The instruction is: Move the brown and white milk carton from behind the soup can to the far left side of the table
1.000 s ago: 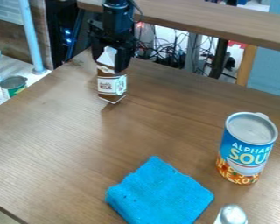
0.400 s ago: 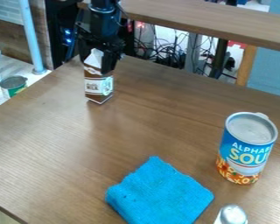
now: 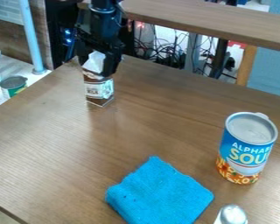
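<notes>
One brown and white carton (image 3: 99, 89) is held nearly upright by its top, pinched in the end effector (image 3: 96, 69). A green can (image 3: 14, 90) is seen to its left, past the surface (image 3: 49, 144). A blue cloth (image 3: 160, 192) is laid in front of the end effector; farther right, a big blue can (image 3: 245, 151) is stood up. Farthest from it, a silver top (image 3: 232, 215) is seen.

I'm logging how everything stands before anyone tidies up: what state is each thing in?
Gripper: pointing down, at the carton's top.
Brown and white carton: upright.
Soup can: upright, top closed.
Blue cloth: spread flat on the table.
Silver-topped container: top on, lower part cut off by the view's edge.
Small can at left: upright; whether open, I can't tell.
</notes>
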`<action>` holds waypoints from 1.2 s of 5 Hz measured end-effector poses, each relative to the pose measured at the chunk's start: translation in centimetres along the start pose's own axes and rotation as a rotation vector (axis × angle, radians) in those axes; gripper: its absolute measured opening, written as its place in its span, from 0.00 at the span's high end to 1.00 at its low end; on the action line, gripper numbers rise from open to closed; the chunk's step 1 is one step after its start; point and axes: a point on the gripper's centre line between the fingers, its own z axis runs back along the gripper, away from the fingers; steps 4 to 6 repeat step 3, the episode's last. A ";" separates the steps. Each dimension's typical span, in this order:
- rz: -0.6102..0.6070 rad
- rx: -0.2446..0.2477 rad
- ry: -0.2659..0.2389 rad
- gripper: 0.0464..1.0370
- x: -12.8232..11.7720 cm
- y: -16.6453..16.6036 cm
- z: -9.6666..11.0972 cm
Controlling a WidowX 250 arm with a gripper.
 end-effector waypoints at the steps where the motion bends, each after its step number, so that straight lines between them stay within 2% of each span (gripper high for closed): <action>1: -0.007 0.002 -0.033 0.03 -0.1 -0.5 2.1; 2: -0.063 0.015 -0.075 0.03 0.3 -2.4 5.3; 3: -0.152 -0.005 -0.114 0.03 0.1 -4.7 8.7; 6: -0.152 -0.005 -0.114 0.03 0.1 -4.7 8.7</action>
